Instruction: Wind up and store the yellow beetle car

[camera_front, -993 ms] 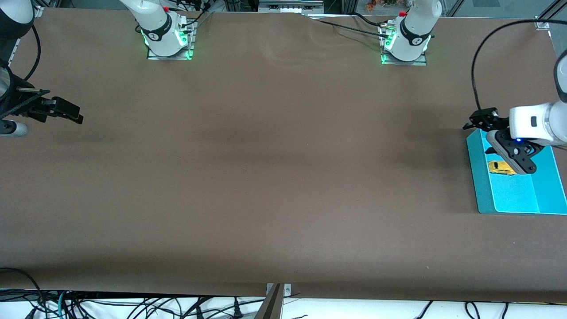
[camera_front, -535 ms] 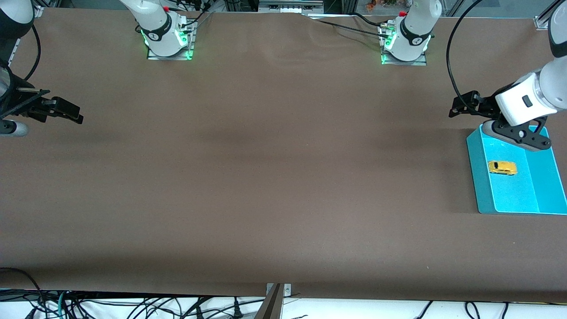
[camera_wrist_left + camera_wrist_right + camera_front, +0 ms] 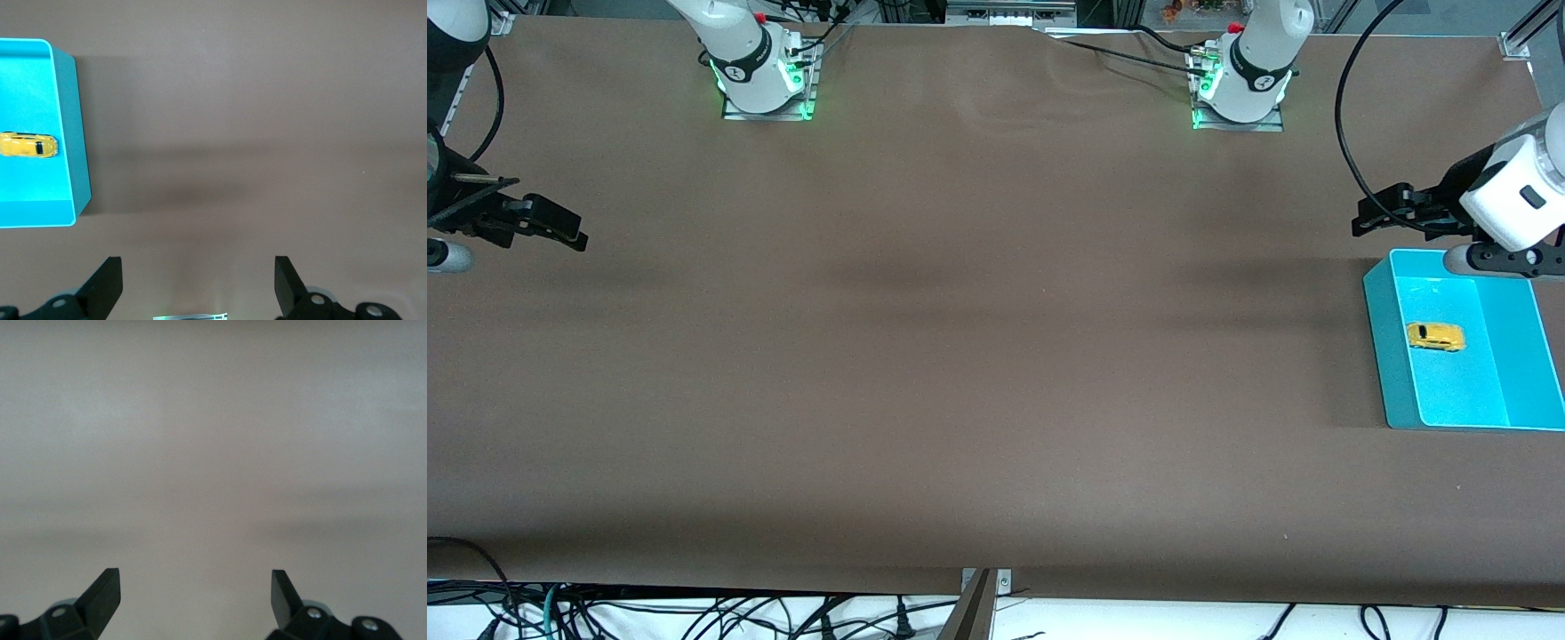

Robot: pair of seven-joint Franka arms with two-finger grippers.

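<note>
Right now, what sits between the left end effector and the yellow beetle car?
Only the cyan bin's wall and floor. In the front view the left end effector hangs over bare table beside the bin; the yellow beetle car lies inside.

Even overhead light falls on the matte brown table (image 3: 960,356), casting soft, broad shadow bands across its middle, while the right wrist view is pale, washed out and hazy compared with the sharper left wrist view.
</note>
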